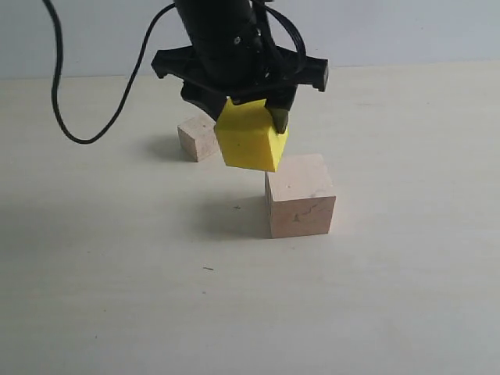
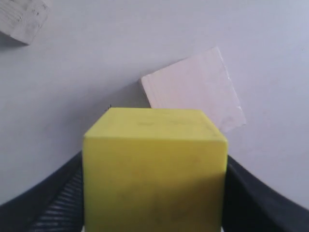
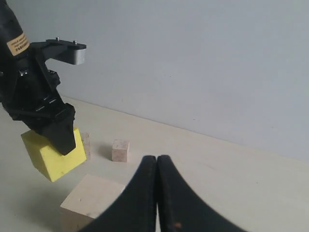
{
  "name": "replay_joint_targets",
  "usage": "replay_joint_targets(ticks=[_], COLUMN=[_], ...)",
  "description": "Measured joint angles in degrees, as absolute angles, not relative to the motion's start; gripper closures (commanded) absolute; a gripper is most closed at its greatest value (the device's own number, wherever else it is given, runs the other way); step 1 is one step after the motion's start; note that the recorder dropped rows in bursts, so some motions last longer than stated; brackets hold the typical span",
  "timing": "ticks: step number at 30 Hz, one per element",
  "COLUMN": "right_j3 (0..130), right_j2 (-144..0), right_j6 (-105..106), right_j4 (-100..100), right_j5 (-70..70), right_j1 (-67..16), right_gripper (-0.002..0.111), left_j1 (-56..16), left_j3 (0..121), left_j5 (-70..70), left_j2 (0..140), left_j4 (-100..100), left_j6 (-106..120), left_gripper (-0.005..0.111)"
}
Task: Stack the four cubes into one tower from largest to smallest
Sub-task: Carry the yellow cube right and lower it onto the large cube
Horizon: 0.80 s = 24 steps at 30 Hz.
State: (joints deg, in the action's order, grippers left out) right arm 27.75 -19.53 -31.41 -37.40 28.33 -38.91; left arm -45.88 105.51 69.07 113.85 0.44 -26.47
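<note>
1. So, back-left: small bare wood cube [image 1: 197, 138] sits on tabletop [image 1: 117, 312], well apart from the action; not needed yet.
2. Mid: left claw [image 1: 251, 117] is clamped on yellow cube [image 1: 248, 144], jaws on opp. faces. Cube is held clear of tabletop & tilted, one corner lowest.
3. Key relation: large pale wood cube [image 1: 301, 195] lies down & to the right of yellow cube in ext. view. Yellow's low corner hangs near its top-left edge, not over centre. In left wrist view its edges are turned vs. the yellow's, so I'd judge the next move needs a shift right, a twist to square up + levelling before lowering.
4. Surface/room: large pale wood cube's top is flat, bare, wider than yellow cube; tabletop is matte, pale, open round it. Risk: a tilted set-down lands on an edge & slides off.
5. Right: right claw [image 3: 157, 159] is pinched together, holding nothing, well away from large pale wood cube; left arm has the job. Another small wood cube [image 3: 120, 150] rests farther back; can't tell which is tiniest.
</note>
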Motion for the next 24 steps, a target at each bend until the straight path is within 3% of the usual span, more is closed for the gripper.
replay_joint_targets(ticks=[12,24], right_j3=[27.68,27.68], right_j2=[-19.53,-19.53], right_j6=[-35.75,-36.15], right_j4=[-40.36,-40.49], right_j5=[30.12,30.12], right_j1=[-38.91,-38.91], right_gripper=[0.108,0.108], left_j1=[-47.33,-49.62], left_j3=[117.58,120.86], left_j5=[70.08,70.08], left_j2=[123.64,129.36], left_j4=[1.63,3.65], left_j6=[-37.63,-47.03], left_gripper=[0.107,0.107])
